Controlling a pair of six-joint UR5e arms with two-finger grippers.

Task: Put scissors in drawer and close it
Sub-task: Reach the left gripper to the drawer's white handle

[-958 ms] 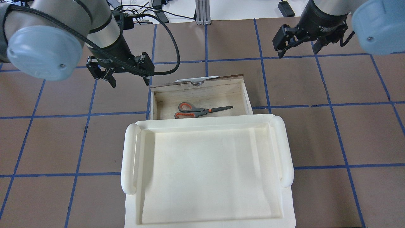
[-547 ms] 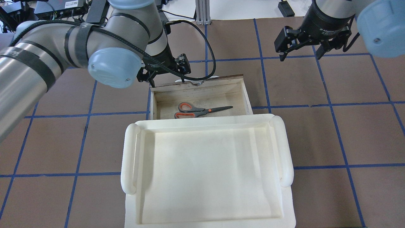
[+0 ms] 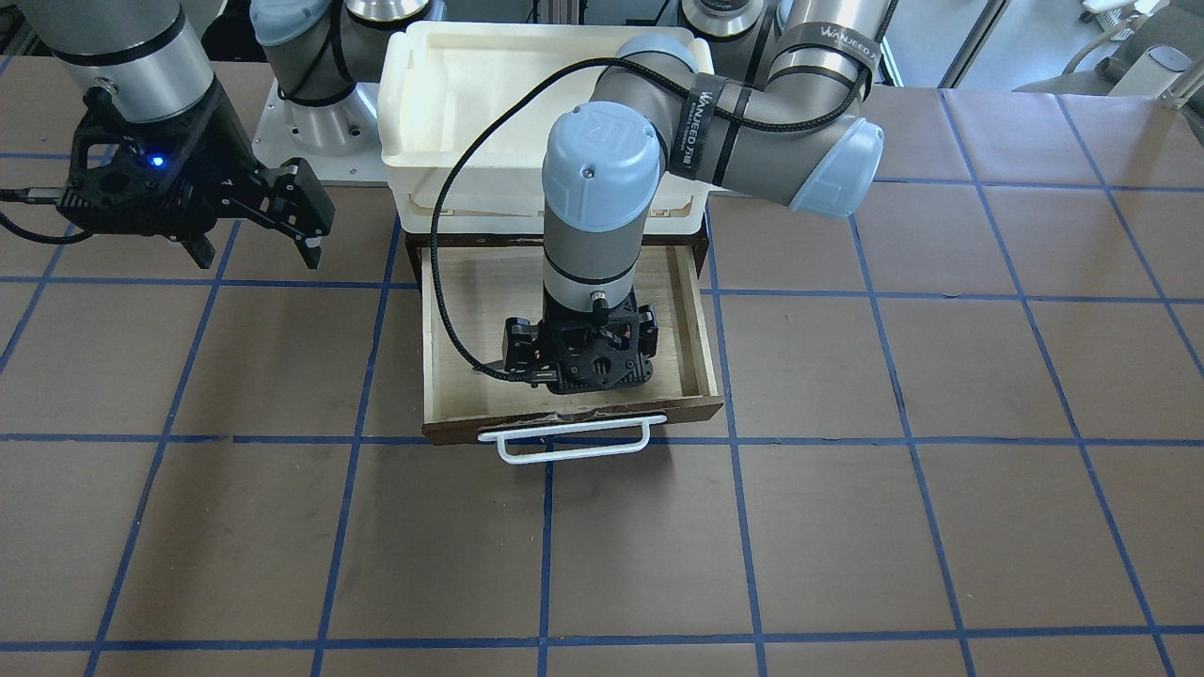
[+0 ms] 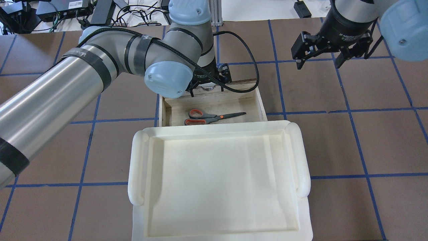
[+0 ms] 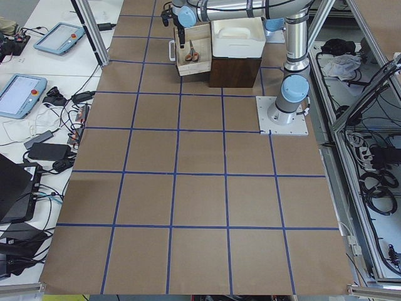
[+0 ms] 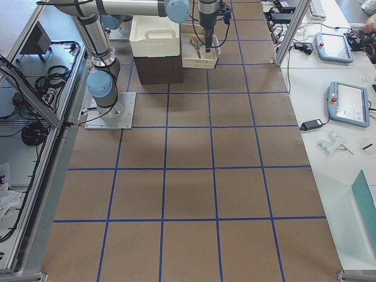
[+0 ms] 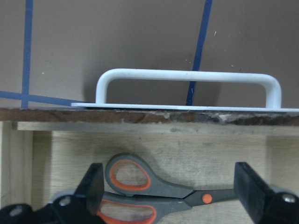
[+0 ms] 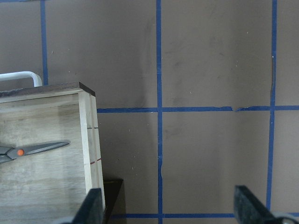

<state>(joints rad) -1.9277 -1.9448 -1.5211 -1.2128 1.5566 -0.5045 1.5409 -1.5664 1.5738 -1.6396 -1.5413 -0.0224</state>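
Observation:
The drawer (image 4: 262,103) is pulled open under the white tub. The scissors (image 4: 209,117) lie flat inside it, handles to the left in the overhead view. They also show in the left wrist view (image 7: 154,186). My left gripper (image 4: 207,91) hangs open and empty over the drawer's inside, just behind its dark front (image 3: 574,416) and white bar handle (image 7: 187,74). Its fingers (image 7: 91,186) stand on either side of the scissors, above them. My right gripper (image 4: 317,63) is open and empty above the table, to the right of the drawer.
The white tub (image 4: 137,167) sits on top of the dark cabinet that holds the drawer and covers the drawer's back part. Brown table paper with blue tape lines (image 4: 277,80) surrounds the cabinet. Cables and devices lie past the far edge.
My left arm has swung right, from beside the drawer's left corner to over its front edge. The right gripper has barely moved. The scissors and drawer have stayed put.

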